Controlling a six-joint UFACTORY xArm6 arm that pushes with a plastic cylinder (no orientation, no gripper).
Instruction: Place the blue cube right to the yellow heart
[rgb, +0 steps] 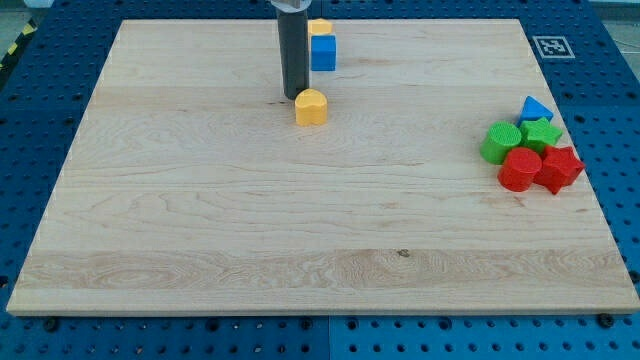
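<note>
The blue cube (322, 53) lies near the view's top, a little right of centre. The yellow heart (311, 106) lies just below it on the board. Another yellow block (319, 27) sits right above the blue cube, touching it; its shape is unclear. My tip (294, 96) stands just left of the yellow heart, close to its upper left edge, and below and left of the blue cube. The rod rises straight up out of the view's top.
At the view's right a tight cluster lies near the board's edge: a blue triangle (536, 108), a green cylinder (500, 142), a green star (541, 133), a red cylinder (520, 169) and a red star (559, 168). A fiducial marker (549, 46) sits at the top right corner.
</note>
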